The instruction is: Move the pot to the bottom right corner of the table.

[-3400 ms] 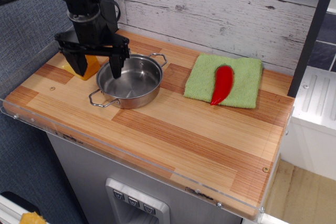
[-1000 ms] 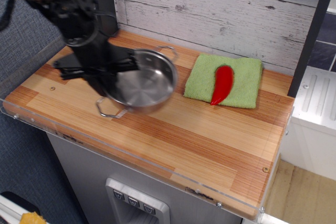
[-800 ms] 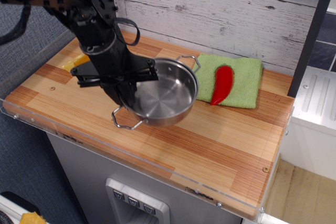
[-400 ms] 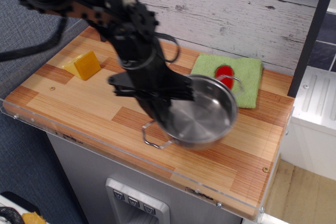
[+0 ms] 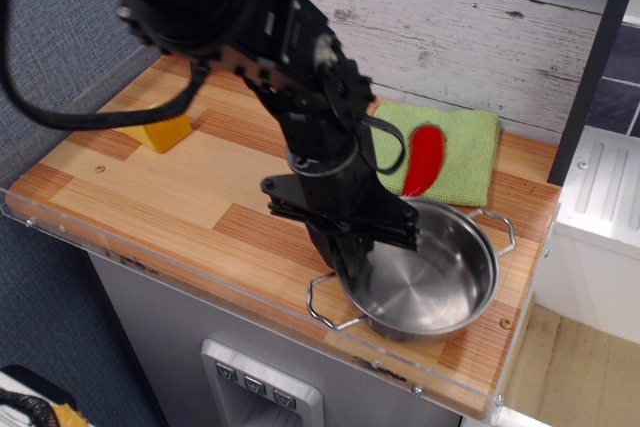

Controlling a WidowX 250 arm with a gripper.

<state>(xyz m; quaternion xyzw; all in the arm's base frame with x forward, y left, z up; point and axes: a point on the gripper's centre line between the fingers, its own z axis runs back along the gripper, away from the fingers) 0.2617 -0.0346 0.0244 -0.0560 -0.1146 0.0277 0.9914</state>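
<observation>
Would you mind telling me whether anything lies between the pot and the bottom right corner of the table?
Nothing visible does. The pot, held at its rim by the gripper, is already over that corner of the table; the red pepper and green cloth lie behind it.

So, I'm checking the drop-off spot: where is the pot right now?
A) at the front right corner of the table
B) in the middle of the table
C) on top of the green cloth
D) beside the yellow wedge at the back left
A: the pot is at the table's front right corner, the end effector gripping its left rim.
</observation>
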